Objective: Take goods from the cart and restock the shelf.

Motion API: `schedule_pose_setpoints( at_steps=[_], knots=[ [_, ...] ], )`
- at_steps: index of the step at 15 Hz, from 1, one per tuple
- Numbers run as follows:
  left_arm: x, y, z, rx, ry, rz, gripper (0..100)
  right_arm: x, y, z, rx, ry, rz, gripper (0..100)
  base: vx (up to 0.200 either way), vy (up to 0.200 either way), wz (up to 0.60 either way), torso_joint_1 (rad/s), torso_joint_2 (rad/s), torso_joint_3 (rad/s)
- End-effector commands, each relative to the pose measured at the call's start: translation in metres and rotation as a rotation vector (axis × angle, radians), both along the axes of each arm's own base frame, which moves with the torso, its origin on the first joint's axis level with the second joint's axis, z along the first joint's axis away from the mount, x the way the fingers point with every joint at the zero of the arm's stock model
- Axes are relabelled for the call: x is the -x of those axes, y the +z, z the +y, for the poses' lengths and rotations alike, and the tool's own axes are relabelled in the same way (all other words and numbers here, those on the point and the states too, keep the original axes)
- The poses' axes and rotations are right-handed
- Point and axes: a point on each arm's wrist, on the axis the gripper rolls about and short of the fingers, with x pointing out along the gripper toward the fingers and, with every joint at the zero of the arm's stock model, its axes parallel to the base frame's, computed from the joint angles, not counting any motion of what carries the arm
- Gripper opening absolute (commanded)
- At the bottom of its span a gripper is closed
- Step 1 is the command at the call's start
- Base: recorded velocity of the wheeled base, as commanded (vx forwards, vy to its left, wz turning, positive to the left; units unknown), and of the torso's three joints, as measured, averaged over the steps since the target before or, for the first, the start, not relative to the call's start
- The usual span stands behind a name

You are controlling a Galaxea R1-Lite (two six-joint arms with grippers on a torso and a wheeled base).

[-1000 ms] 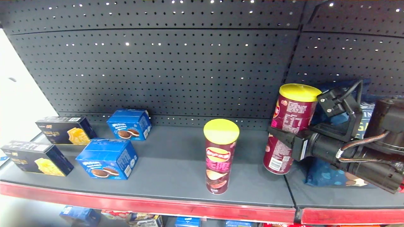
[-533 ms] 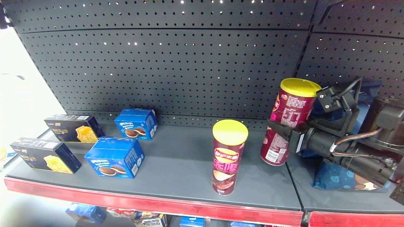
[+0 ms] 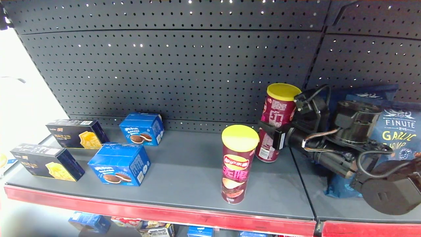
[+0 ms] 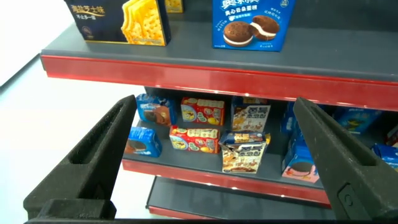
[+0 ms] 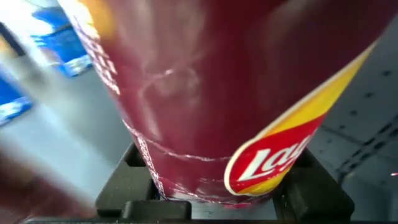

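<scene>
My right gripper (image 3: 273, 131) is shut on a maroon chip can with a yellow lid (image 3: 275, 122), held slightly tilted at the back of the grey shelf (image 3: 184, 171), its base at or just above the shelf board. In the right wrist view the same chip can (image 5: 211, 99) sits between the black fingers (image 5: 134, 180). A second identical chip can (image 3: 237, 164) stands upright in front and to the left of it, near the shelf's front. My left gripper (image 4: 217, 155) hangs open below the shelf edge, holding nothing.
Two blue cookie boxes (image 3: 120, 164) (image 3: 142, 128) and two dark boxes (image 3: 44, 162) (image 3: 77, 133) lie on the left of the shelf. Blue snack bags (image 3: 391, 131) stand at the right behind my arm. A red shelf lip (image 3: 158, 214) runs along the front; lower shelves (image 4: 236, 134) hold more goods.
My right arm has carried the held can left and back, deeper onto the shelf and lower, behind the standing can. The head camera shifted slightly between the first two frames.
</scene>
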Motion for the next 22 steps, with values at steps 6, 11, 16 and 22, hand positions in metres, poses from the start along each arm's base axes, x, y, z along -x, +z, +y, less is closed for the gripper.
schedule_pose_setpoints(
  at_steps=[6,11,16,22],
  knots=[
    [0.0,0.0,0.0,0.0,0.001,0.003,100,-0.049,0.004,0.034,-0.013,-0.041,-0.011,0,0.0,0.0,0.0,0.0,0.0,0.0],
    [0.0,0.0,0.0,0.0,0.001,0.003,100,-0.061,-0.006,0.058,-0.032,-0.103,-0.003,0,0.0,0.0,0.0,0.0,0.0,0.0],
    [0.0,0.0,0.0,0.0,0.001,0.003,100,-0.068,-0.008,0.077,-0.063,-0.143,-0.013,0,0.0,0.0,0.0,0.0,0.0,0.0],
    [0.0,0.0,0.0,0.0,0.001,0.003,100,-0.07,-0.017,0.081,-0.058,-0.139,-0.002,0,0.0,0.0,0.0,0.0,0.0,0.0]
  ],
)
